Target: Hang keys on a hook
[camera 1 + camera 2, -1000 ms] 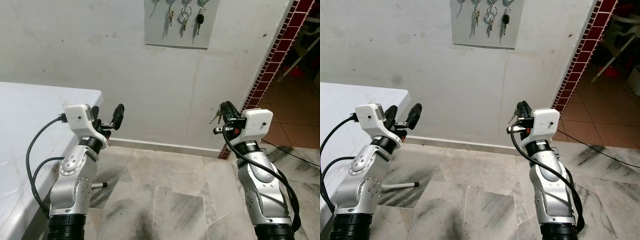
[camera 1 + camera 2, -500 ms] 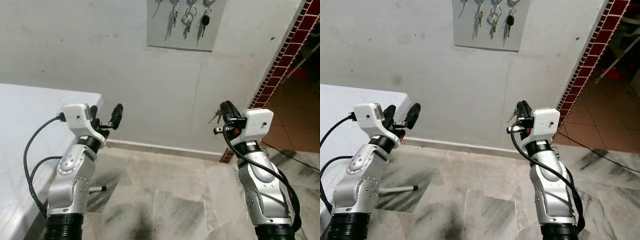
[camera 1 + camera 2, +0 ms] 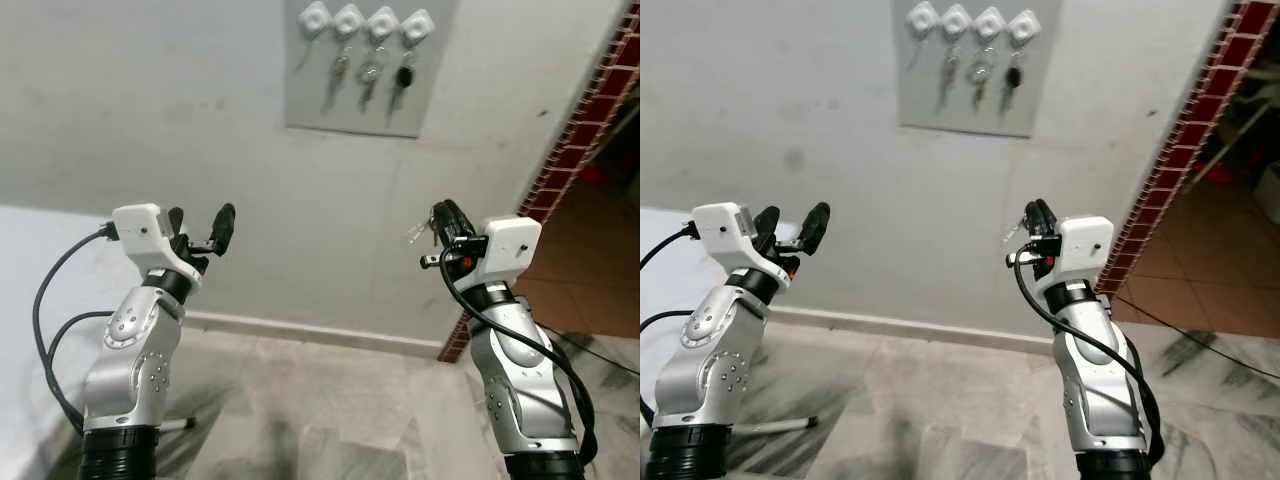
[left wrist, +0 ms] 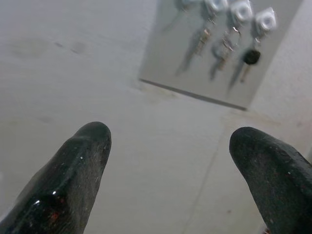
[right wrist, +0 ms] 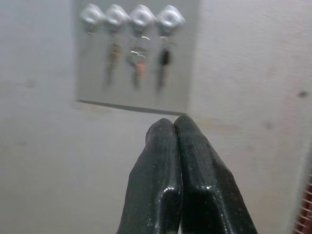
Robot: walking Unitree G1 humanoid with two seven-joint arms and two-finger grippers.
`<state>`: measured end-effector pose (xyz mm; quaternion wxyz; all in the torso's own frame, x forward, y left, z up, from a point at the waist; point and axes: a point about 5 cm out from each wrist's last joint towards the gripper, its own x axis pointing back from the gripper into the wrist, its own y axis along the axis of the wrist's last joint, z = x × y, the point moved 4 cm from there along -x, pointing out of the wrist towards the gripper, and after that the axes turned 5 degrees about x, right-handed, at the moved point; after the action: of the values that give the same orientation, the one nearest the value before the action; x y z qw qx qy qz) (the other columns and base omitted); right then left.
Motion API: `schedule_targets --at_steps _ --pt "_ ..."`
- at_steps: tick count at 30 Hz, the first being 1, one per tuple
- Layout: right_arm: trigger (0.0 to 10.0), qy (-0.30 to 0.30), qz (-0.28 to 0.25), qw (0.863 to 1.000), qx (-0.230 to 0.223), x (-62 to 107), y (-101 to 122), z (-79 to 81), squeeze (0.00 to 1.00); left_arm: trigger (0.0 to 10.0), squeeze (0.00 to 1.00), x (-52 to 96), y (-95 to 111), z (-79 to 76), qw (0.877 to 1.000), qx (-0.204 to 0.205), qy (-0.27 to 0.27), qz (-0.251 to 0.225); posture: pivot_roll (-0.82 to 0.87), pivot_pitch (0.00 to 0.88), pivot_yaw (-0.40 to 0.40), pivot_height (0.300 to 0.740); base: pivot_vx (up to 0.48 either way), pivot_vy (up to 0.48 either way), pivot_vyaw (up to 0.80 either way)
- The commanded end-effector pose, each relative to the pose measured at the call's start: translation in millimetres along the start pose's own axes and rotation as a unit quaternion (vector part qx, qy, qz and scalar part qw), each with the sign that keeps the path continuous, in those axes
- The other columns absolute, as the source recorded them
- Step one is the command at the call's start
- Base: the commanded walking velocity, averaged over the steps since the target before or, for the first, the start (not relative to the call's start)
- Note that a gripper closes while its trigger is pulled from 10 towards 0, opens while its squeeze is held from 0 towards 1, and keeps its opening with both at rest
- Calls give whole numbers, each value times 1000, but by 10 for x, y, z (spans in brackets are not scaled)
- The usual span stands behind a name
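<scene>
Grey wall (image 3: 180, 120) takes up most of the head view, with a red-tiled doorway edge (image 3: 585, 120) at its right end. Camera has tilted up since a second ago: the grey hook board (image 3: 368, 68) now shows its top row of four white hooks (image 3: 366, 21), which were cut off before, and less marble floor (image 3: 330, 440) is in view. White table (image 3: 30, 300) at the left shows only a blurred corner now. Whole head view is soft from motion.

Left arm is raised near the table's wall-side corner; left gripper (image 3: 198, 232) has its fingers spread apart, holding nothing, pointing toward the wall. Right gripper (image 3: 440, 222) is raised nearer the doorway edge, fingers pressed together on the keys (image 3: 417, 233), which stick out as small silver bits on the side toward the left arm. In the right wrist view the fingers (image 5: 161, 195) are closed tight and the keys themselves are hidden behind them. Both arms have moved since a second ago.

On the board, key sets hang from three hooks; the leftmost hook (image 3: 313, 17) looks bare, though blur makes that uncertain. One hung key has a black head (image 3: 404, 76). No readable writing anywhere.
</scene>
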<state>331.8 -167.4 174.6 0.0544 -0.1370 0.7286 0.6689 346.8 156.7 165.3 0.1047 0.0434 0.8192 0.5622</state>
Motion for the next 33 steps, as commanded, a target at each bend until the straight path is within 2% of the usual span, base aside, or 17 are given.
schedule_targets --at_steps 1,27,33 --pt "10000 13 -14 1000 -7 -36 75 83 0 10000 0 5 96 55 1000 -12 6 -10 2 0 -7 732 480 0 0" --pt "10000 19 -9 1000 -10 -24 58 119 0 10000 0 37 71 76 1000 4 14 -5 7 0 -9 732 462 0 0" --pt "10000 20 -8 1000 -10 -22 52 117 0 10000 0 39 61 78 1000 8 17 -3 7 0 -9 732 306 369 0"
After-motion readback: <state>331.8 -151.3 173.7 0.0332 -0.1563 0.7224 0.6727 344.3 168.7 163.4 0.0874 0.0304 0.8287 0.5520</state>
